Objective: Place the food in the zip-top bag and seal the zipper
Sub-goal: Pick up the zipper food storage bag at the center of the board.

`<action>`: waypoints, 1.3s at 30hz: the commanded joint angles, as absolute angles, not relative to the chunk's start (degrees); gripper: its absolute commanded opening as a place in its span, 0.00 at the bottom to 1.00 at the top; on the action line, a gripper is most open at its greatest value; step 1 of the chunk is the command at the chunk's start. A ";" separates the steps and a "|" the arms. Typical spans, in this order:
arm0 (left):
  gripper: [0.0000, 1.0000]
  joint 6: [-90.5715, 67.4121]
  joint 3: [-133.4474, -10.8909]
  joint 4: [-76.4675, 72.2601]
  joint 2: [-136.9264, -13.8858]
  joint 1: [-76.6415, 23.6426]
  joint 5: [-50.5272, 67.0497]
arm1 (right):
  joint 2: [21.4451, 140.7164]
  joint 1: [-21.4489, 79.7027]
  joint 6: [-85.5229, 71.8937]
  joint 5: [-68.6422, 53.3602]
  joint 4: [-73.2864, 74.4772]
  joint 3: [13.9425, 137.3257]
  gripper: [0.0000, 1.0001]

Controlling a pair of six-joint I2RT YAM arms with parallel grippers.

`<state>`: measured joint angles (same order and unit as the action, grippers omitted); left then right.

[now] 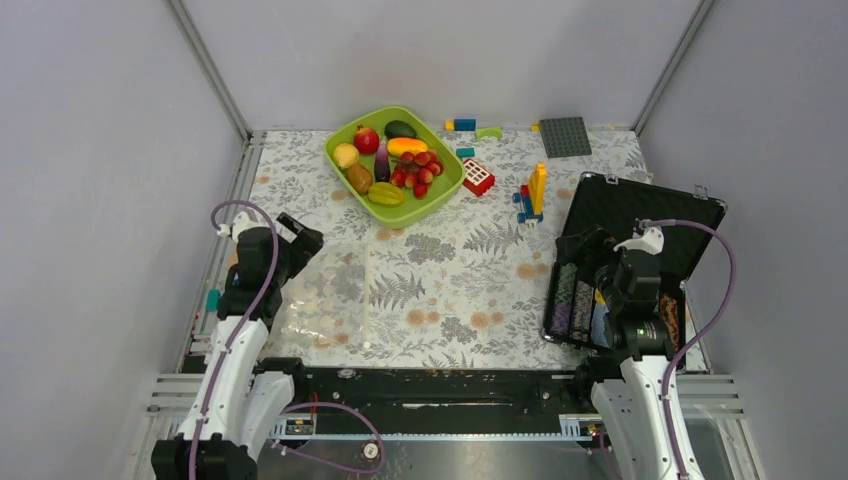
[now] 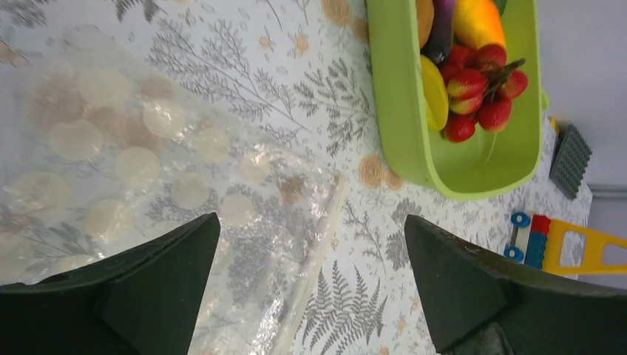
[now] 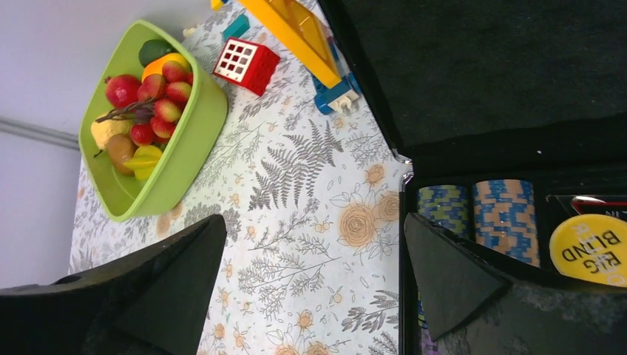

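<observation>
Both jaws gape wide and empty, the left poised over the flat bag (image 2: pixel 148 148) at the near-left of the desk (image 1: pixel 450 270), likely to open its zipper (image 2: pixel 319 237), while the food (image 2: pixel 473 96) waits in the tray (image 2: pixel 399 111) beyond.

Pale grey panels close the space in: a back wall (image 1: pixel 430 50) and two side walls (image 1: pixel 90 200), meeting at slanted aluminium posts (image 1: pixel 208 68). The table (image 1: pixel 450 270) is covered in a white print of grey ferns and tan flowers, and a black rail (image 1: pixel 440 385) on silver framing runs along its near edge. Light falls soft and even, leaving only faint shadows.
</observation>
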<state>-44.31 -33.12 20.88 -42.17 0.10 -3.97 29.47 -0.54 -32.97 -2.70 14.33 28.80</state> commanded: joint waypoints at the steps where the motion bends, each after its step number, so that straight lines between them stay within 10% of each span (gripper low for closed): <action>1: 0.99 -45.71 -34.25 19.14 -46.22 -1.54 3.87 | 26.62 -0.70 -29.67 -9.41 8.04 25.07 0.98; 22: 0.84 -40.97 -43.77 33.13 -74.61 -29.54 -11.20 | 44.27 -0.73 -30.33 -28.67 5.64 26.46 0.98; 39: 0.19 -40.46 -46.00 31.09 -86.27 -31.29 -12.77 | 44.33 -0.70 -30.67 -28.75 4.28 25.49 0.98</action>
<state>-40.75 -44.62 32.88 -84.90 -30.98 -11.33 45.56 -0.54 -30.50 -28.58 5.43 24.34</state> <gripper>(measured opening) 0.272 0.985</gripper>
